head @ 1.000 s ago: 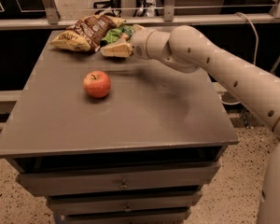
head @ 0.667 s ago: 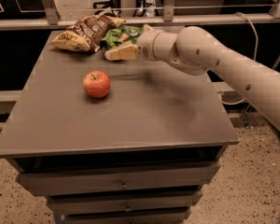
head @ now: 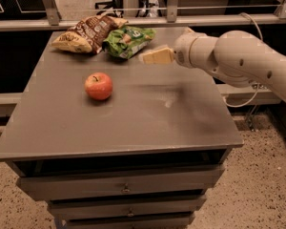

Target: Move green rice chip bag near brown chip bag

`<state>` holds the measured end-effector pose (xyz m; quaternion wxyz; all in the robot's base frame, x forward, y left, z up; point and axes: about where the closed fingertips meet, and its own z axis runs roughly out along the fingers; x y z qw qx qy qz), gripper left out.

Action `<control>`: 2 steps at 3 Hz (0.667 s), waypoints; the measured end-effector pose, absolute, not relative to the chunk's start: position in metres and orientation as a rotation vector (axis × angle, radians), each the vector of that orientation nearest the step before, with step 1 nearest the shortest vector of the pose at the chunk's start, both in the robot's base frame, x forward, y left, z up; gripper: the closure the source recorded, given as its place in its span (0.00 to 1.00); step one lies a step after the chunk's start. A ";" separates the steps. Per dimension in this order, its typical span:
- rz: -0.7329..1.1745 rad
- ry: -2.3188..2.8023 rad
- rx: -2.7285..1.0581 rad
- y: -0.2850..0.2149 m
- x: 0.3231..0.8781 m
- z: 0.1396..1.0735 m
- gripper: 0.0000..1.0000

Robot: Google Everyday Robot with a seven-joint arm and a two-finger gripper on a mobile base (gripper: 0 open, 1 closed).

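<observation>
The green rice chip bag [head: 128, 41] lies at the back of the grey table [head: 148, 123], its left end touching the brown chip bag [head: 88, 32], which lies to its left with a pale yellow-tan end pointing left. My gripper [head: 155, 57] hovers just right of the green bag, a little apart from it and holding nothing. The white arm [head: 238, 61] reaches in from the right.
A red apple [head: 98, 86] sits on the table left of centre, in front of the bags. A metal rail [head: 143, 20] runs behind the table's back edge. Drawers [head: 126, 187] are below the tabletop. A cable [head: 250, 97] hangs at the right.
My gripper has pulled back to the right, away from the green bag, which stays lying against the brown bag. The apple has not moved.
</observation>
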<state>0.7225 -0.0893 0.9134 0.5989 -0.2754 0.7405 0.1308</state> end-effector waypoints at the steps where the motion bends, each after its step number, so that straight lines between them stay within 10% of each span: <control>1: 0.272 1.736 -0.628 -0.102 0.714 0.913 0.00; 2: 0.272 1.736 -0.628 -0.102 0.714 0.913 0.00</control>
